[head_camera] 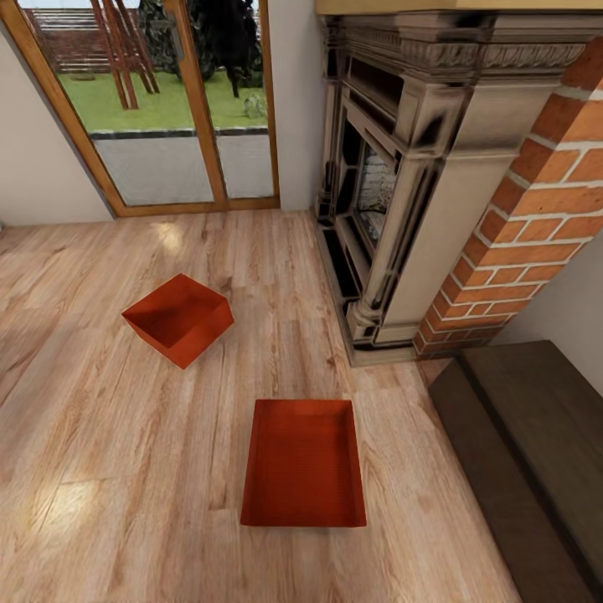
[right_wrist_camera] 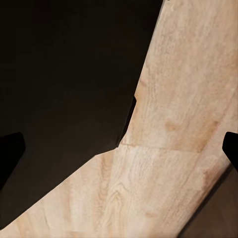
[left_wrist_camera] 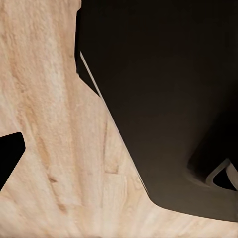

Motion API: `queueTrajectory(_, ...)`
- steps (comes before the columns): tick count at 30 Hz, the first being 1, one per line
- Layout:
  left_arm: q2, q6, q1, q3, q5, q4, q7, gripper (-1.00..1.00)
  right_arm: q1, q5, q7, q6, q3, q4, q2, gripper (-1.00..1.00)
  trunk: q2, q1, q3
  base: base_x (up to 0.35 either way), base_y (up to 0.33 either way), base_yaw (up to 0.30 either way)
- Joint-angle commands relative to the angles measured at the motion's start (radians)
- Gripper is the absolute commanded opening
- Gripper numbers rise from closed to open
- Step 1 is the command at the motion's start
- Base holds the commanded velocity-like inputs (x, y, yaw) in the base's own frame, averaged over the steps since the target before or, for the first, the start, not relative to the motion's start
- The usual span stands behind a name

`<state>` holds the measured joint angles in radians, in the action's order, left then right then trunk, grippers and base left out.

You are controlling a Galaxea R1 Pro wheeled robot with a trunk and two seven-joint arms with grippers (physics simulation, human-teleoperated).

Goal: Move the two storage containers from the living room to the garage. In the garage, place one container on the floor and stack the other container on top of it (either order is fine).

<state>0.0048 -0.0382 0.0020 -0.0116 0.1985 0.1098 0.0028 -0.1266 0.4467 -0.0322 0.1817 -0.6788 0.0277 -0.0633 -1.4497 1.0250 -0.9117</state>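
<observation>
On the light wood-plank floor (head_camera: 100,435) beside the brick fireplace (head_camera: 435,193) lie two orange-red, thin-walled lidless boxes, nearer (head_camera: 303,462) and farther (head_camera: 177,318), well apart. They look light, stiff and smooth-sided; a rim wall seems the best hold. Both arms' fingers are spread.

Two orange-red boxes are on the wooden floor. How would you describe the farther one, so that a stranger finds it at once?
Start at the brick fireplace, then look across the wood-plank floor toward the glass door. There lies the farther storage container. Unlike the nearer container, which lies flat and square to the view, it is turned cornerwise and looks tilted.
</observation>
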Motion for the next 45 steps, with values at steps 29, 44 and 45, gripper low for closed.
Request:
queueTrajectory(29,0.150,0.268,-0.410,0.002,0.034,0.142,0.130,1.00,-0.483,0.118,0.266,-0.005,0.013,-0.037,-0.063,1.00,0.000,0.000,0.000,0.000,0.000,0.000)
queueTrajectory(44,-0.083,0.261,-0.692,0.012,0.012,0.166,0.271,1.00,-0.622,0.176,0.271,0.003,0.006,-0.101,0.167,1.00,0.000,0.000,0.000,0.000,0.000,0.000)
queueTrajectory(45,-0.091,0.259,-0.696,0.014,0.008,0.168,0.271,1.00,-0.622,0.176,0.270,0.004,0.005,-0.104,0.172,1.00,0.000,0.000,0.000,0.000,0.000,0.000)
